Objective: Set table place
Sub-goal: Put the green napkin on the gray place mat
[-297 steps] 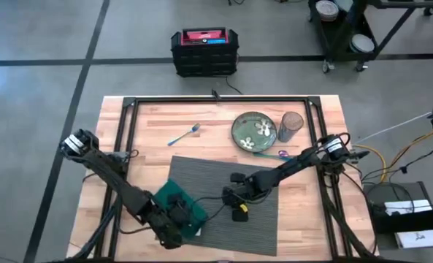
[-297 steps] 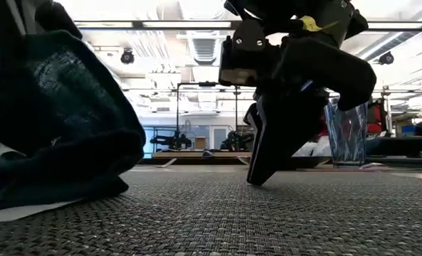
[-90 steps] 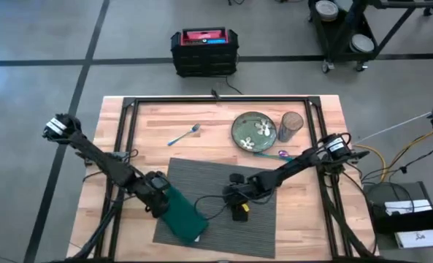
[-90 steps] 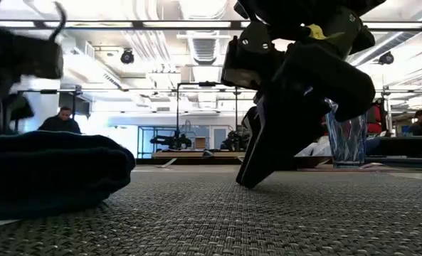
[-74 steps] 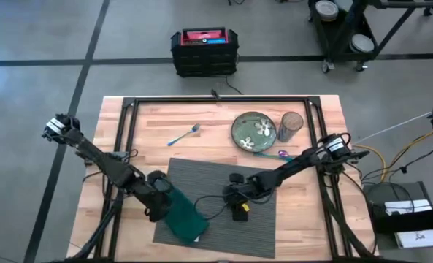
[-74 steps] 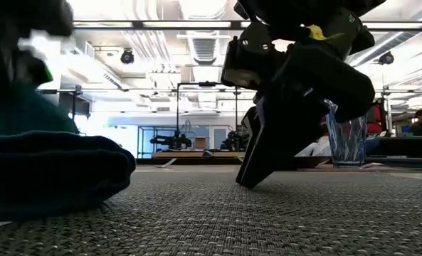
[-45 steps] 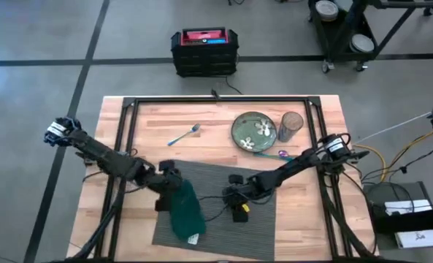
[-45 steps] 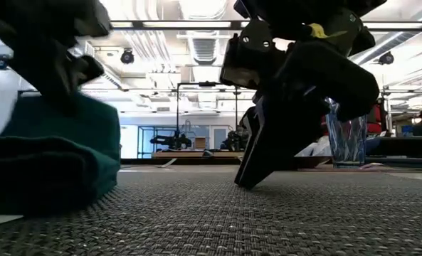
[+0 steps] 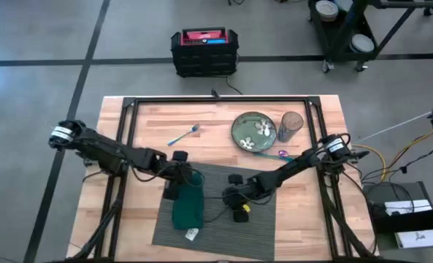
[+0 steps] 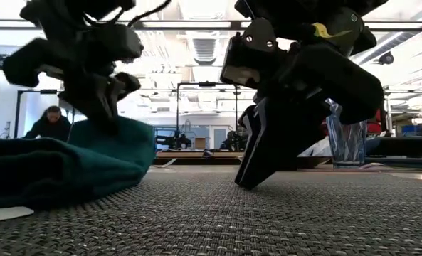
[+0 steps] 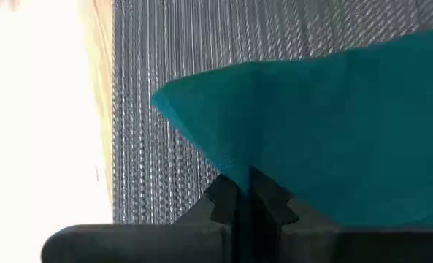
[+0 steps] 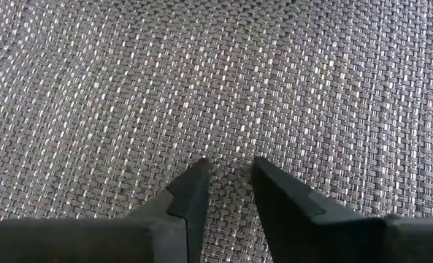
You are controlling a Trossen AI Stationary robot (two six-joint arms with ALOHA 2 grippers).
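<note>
The dark grey ribbed woven placemat is lying near the front edge of the light-wood butcher-block desk, with bare wood showing on both sides of it. The left pincer is sitting at the mat's rear left part, its fingers pinched shut on a corner of the dark green cloth napkin lying on the mat's left half. The right pincer is pressing down on the mat's middle with its fingers slightly parted, gripping nothing.

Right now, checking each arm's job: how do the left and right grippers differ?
The left gripper is shut on the green napkin; the right gripper holds nothing, fingers slightly apart. The left sits at the placemat's left part, the right near its middle. Both are over the placemat.
</note>
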